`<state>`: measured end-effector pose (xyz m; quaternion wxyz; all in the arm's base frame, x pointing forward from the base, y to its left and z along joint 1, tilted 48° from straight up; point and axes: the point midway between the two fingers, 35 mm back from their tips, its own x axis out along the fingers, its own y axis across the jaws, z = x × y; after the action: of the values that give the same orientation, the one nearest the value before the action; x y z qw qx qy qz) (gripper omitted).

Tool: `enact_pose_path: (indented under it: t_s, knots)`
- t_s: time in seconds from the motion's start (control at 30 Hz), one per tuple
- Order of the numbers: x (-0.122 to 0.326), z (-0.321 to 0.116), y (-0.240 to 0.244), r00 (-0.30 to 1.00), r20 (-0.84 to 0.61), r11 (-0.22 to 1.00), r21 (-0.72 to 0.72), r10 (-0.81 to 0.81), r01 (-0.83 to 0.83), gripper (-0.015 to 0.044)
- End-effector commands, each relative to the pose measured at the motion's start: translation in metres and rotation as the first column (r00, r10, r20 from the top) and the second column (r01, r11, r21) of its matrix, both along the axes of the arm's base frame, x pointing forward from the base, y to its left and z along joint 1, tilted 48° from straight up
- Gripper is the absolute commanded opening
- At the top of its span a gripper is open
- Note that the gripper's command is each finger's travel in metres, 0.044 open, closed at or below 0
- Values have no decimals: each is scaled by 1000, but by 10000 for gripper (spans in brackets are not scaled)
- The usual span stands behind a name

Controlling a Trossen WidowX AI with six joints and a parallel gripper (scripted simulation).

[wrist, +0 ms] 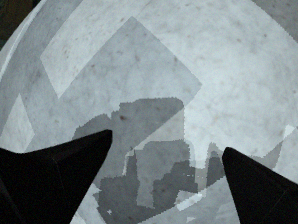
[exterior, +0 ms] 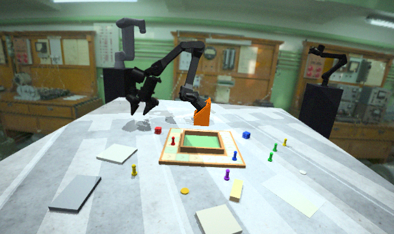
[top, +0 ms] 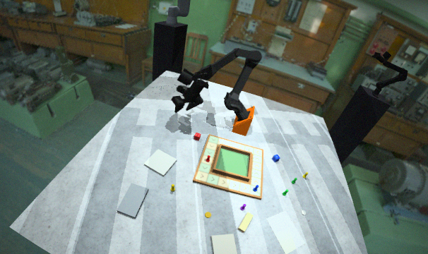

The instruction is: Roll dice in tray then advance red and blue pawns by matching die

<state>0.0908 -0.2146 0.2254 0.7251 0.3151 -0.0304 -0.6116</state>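
My gripper (top: pixel 181 111) (exterior: pixel 138 114) (wrist: pixel 168 145) is open and empty, in the air above the table, behind and left of the red die. The red die (top: pixel 197 136) (exterior: pixel 158 130) lies on the table by the board's back left corner. The blue die (top: pixel 276 158) (exterior: pixel 246 134) lies on the table right of the board. The tray (top: pixel 232 176) (exterior: pixel 201 150) in the middle of the board holds no die. The red pawn (top: pixel 207 159) (exterior: pixel 173 141) stands on the board's left column. The blue pawn (top: pixel 256 188) (exterior: pixel 235 156) stands near the board's front right corner.
A yellow pawn (top: pixel 172 188) (exterior: pixel 134 170) stands left of the board, a purple pawn (top: pixel 243 207) (exterior: pixel 227 175) in front. Two green pawns and another yellow pawn (top: pixel 305 175) (exterior: pixel 285 142) stand at the right. Flat pads, a yellow block (top: pixel 246 222) (exterior: pixel 236 190) and discs lie about.
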Motion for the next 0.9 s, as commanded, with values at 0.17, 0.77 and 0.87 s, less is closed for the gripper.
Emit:
enact_pose_path:
  t_s: [0.17,0.77,0.87]
  knots:
    - [24,-14,10,977,-171,991,63,131,-122,275]
    - [105,-79,115,-303,-850,646,526,431,-553,275]
    - [108,-80,123,-467,-822,623,558,327,-548,275]
